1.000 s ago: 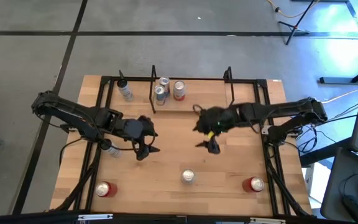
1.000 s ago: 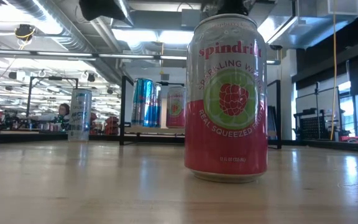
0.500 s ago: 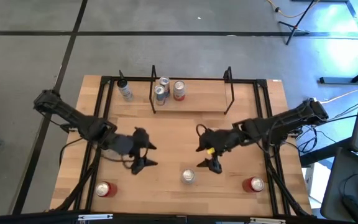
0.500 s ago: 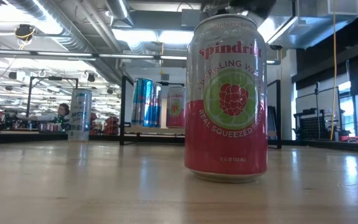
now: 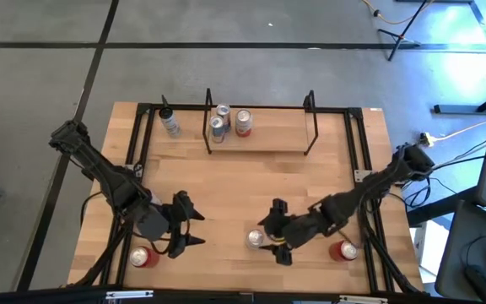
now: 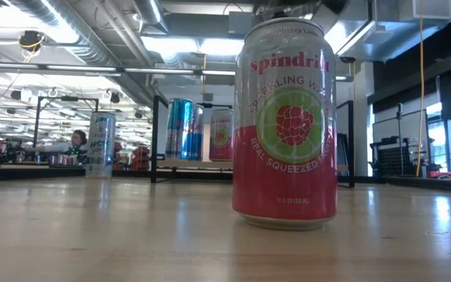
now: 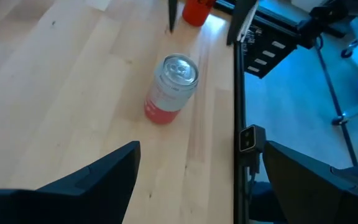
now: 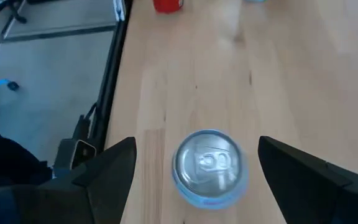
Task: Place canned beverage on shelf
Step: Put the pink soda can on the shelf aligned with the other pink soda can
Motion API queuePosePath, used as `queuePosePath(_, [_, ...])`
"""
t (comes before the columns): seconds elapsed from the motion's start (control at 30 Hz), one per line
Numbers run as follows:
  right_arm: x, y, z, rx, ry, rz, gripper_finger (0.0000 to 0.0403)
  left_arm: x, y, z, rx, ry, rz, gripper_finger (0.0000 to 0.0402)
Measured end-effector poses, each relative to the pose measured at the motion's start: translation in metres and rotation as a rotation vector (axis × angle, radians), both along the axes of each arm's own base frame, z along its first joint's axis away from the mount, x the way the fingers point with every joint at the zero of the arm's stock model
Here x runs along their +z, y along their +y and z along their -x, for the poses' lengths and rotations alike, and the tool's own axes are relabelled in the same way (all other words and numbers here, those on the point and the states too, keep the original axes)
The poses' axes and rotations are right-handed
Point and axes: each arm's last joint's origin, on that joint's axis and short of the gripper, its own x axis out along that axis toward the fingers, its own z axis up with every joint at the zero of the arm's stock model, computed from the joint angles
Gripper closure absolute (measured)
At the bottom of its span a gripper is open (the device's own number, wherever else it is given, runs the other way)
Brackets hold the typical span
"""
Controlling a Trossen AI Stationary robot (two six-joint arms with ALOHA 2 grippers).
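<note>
Dark jointed arms, black tapered fingers (image 7: 98, 177), seemingly matte.

can (image 5: 255, 240): upright, front-centre table, silver top | shelf (image 5: 260, 141): light wood, black wire ends, three cans on left

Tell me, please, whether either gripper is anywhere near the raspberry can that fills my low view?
Observer: Yes. The right gripper is right beside that can. It is open, with a finger on either side of the can in its wrist view and neither touching it.
Operator: Thank you. Where is the left one?
Observer: The left gripper is open too. It is at the table's front left, apart from your can and close to another red can.
Operator: Is there room on the shelf?
Observer: Three cans stand at the left end of the shelf, and the rest of its board is bare.
</note>
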Motion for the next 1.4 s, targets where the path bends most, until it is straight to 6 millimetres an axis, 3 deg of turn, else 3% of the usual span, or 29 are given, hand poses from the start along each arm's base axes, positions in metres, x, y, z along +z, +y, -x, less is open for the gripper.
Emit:
queuePosePath(0.13, [-0.018, 0.007, -0.003, 0.021, 0.06, 0.033, 0.0081, 0.001, 0.002, -0.002, 0.026, -0.014, -0.008, 0.0076])
queuePosePath(0.3, [-0.021, 0.001, -0.008, 0.002, 0.059, 0.075, 0.0081, -0.003, 0.001, -0.005, 0.035, -0.01, -0.029, 0.0076])
queuePosePath(0.6, [-0.024, 0.004, -0.013, 0.006, 0.043, 0.043, 0.0081, -0.028, -0.026, -0.01, -0.026, 0.071, -0.05, 0.0076])
queuePosePath(0.83, [-0.046, 0.009, -0.019, -0.013, 0.086, 0.085, 0.0082, -0.041, -0.034, -0.014, -0.027, 0.111, -0.053, 0.0076])
queuePosePath(1.13, [-0.071, 0.017, -0.031, -0.024, 0.099, 0.087, 0.0083, -0.041, -0.035, -0.014, -0.029, 0.121, -0.026, 0.0076])
queuePosePath(1.4, [-0.072, 0.009, -0.036, -0.056, 0.086, 0.113, 0.0157, -0.04, -0.035, -0.013, -0.035, 0.127, -0.012, 0.0076])
